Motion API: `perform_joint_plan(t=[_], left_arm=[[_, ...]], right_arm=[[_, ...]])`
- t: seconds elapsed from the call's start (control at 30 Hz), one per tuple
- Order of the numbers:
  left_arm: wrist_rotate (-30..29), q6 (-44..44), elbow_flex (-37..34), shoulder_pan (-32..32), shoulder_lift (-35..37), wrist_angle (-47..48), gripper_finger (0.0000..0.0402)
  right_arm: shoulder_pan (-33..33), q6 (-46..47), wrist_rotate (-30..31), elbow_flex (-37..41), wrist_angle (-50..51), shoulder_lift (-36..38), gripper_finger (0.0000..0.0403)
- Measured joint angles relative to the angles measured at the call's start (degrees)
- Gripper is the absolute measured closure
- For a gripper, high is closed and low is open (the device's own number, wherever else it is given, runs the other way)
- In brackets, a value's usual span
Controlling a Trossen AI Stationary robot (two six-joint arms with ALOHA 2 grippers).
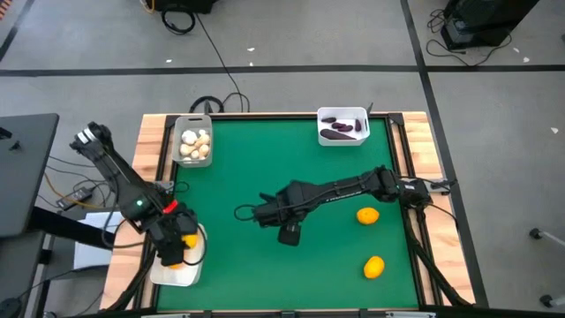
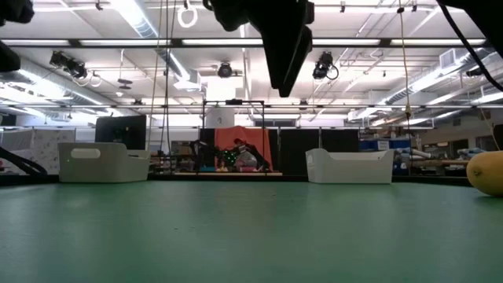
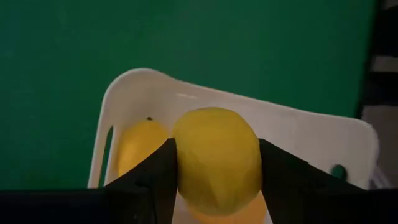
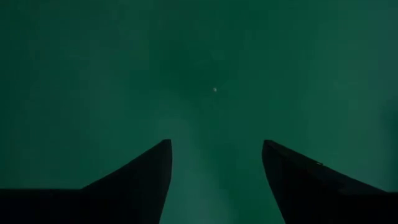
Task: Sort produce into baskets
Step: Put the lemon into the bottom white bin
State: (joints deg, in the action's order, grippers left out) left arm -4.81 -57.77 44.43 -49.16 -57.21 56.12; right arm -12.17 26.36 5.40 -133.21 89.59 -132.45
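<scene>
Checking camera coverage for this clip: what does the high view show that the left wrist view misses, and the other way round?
Only the high view shows the right gripper open over bare mat, two loose citrus fruits, the garlic basket and the eggplant basket. Only the left wrist view shows the left gripper clamping a yellow fruit up close. Both show the white basket beneath it.

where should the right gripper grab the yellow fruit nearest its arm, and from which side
Probably across the widest middle of the yellow fruit, coming straight down from above. It lies loose on the green mat, nothing touching it, and its rounded body offers no handle. The right gripper is open and empty.
</scene>
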Motion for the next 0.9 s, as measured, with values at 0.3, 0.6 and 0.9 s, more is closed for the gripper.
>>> perform_joint_plan(t=[0.3, 0.6, 0.9], left_arm=[[0.2, -2.2, -2.6, -0.4, -1.7, -3.0, 0.0116], [0.2, -5.5, -2.3, -0.4, -1.6, -2.3, 0.005], [-7.3, -5.5, 3.0, -0.4, -1.3, -0.1, 0.0078]], right_arm=[[-0.6, 5.8, -0.5, 0.0, 0.4, 1.8, 0.0144], [-2.0, 7.9, 1.0, 1.1, 0.4, 5.6, 0.0144], [-1.1, 4.1, -2.1, 18.1, 0.4, 16.0, 0.0144]])
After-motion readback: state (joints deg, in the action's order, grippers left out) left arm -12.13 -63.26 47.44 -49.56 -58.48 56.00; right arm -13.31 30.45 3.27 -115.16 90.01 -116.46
